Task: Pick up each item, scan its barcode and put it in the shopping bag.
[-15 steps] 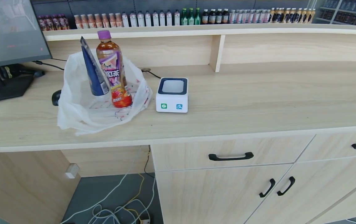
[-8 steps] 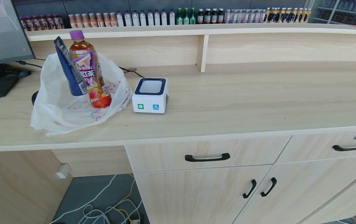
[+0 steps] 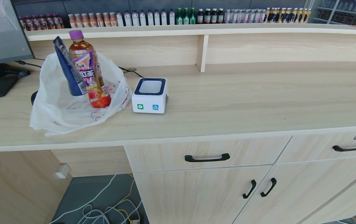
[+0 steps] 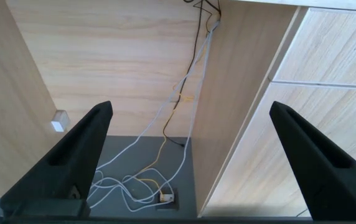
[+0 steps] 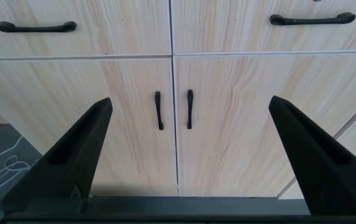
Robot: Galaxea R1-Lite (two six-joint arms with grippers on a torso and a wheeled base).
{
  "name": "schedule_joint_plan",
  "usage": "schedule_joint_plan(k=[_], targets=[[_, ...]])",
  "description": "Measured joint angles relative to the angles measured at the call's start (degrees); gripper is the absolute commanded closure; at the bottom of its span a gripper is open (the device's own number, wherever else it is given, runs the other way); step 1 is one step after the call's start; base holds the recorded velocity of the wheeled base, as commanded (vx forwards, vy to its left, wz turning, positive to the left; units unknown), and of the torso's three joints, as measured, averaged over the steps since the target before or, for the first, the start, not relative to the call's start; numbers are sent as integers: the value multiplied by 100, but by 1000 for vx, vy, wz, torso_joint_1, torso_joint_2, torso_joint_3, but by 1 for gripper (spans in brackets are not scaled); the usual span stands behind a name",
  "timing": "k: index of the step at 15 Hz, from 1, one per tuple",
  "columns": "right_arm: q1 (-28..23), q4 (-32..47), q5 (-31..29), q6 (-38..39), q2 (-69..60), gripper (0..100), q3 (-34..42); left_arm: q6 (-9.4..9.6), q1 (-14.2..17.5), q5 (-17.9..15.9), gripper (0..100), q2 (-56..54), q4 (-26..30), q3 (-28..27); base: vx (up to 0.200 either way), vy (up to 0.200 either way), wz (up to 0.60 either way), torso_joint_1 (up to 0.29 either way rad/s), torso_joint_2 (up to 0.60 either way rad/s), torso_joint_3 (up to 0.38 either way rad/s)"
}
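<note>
A white plastic shopping bag lies open on the wooden counter at the left. Inside it stand a tea bottle with a purple cap and a dark blue pouch leaning against the bottle. Right beside the bag sits a white barcode scanner with a dark-rimmed window on top. My left gripper hangs open below the counter, facing the gap with cables on the floor. My right gripper is open too, low in front of the cabinet doors, with nothing between its fingers.
A monitor on a black stand and a handheld scanner occupy the counter's far left. A raised shelf runs along the back, with rows of bottles behind it. Drawers with black handles sit below the counter. Loose cables lie on the floor.
The head camera panned right between one second and half a second ago, shifting everything left in the picture; since then the scene holds still. Bag, bottle, pouch and scanner keep their places.
</note>
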Motion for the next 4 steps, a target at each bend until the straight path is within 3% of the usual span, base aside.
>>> schedule_joint_plan(k=[4], targets=[[0,-2,-5,-20,0,0,0,0,2,0,0,0,2,0,0,0,0,0,0,0]])
